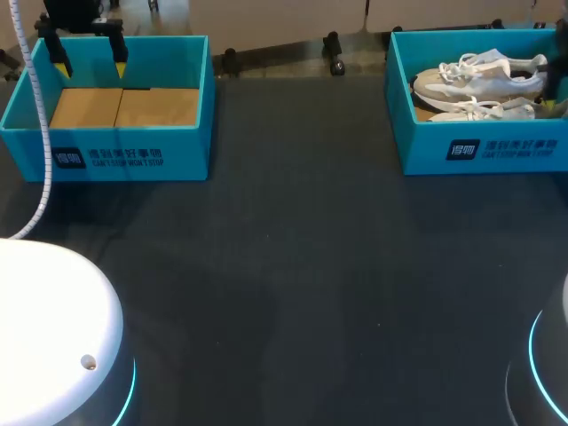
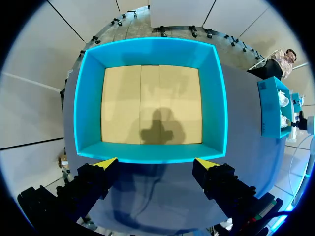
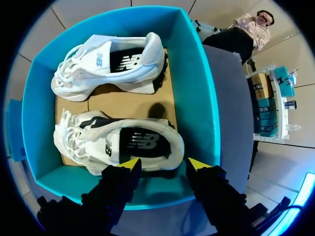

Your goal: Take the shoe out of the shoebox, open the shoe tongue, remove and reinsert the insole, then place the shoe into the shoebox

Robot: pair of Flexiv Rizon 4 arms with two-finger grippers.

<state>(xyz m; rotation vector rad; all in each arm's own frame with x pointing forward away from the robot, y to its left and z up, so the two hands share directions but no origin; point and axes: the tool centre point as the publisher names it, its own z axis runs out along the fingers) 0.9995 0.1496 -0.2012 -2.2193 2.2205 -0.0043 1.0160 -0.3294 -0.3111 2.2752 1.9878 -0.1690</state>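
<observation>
Teal shoebox (image 1: 479, 155) sits at your table's far right corner with two white shoes (image 1: 479, 80) inside. Your right gripper (image 3: 163, 163) hangs over one shoe's heel, fingers spread, grasping nothing. Your left gripper (image 2: 156, 162), likewise spread, hangs above the far-left box (image 2: 150, 49).

– What is that big flat thing?
– A dark grey table (image 1: 311, 293) with a dull top.
– What sits on it at the far left?
– A bright blue open box (image 1: 133, 155) with dark print on its front wall.
– What do you see inside?
– A flat brown cardboard floor (image 1: 124, 106), made of pieces lying side by side. A dark shadow lies on it.
</observation>
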